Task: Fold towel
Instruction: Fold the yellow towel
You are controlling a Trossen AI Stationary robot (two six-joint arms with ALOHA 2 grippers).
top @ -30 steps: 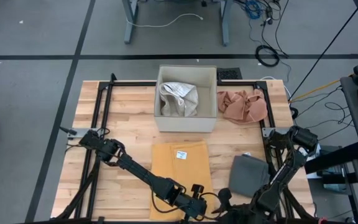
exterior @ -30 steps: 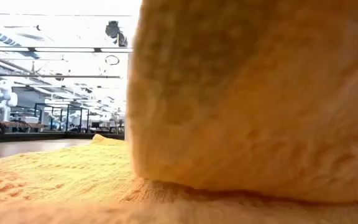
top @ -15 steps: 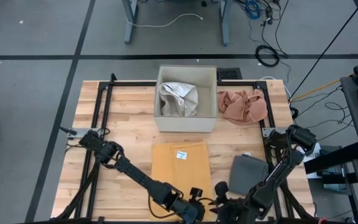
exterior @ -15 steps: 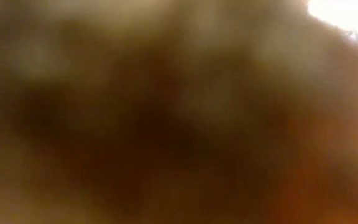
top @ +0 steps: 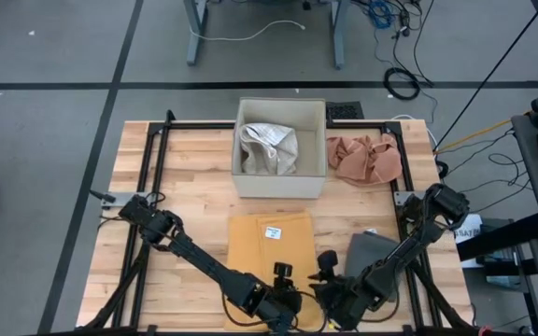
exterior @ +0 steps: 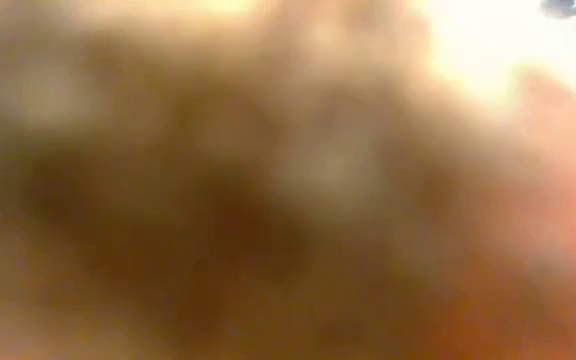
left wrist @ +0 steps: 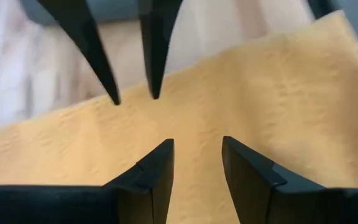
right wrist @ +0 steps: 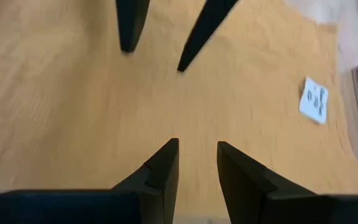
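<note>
While the yellow towel (top: 271,252) lies flat on the tabletop (top: 194,224), the left gripper (top: 281,280) and right gripper (top: 323,271) hover, fingers parted, over its near edge.

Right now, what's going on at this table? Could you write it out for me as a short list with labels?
Towel being folded: yellow towel, lying flat at the near middle of the table, white tag facing up
Left gripper: over the towel's near edge, fingers apart, holding nothing
Right gripper: beside the left one at the same edge, fingers apart, holding nothing
Box: at the far middle, with a pale cloth inside
Pink cloth: crumpled, right of the box
Grey cloth: folded, right of the yellow towel
Low view: blocked, shows nothing clear
</note>
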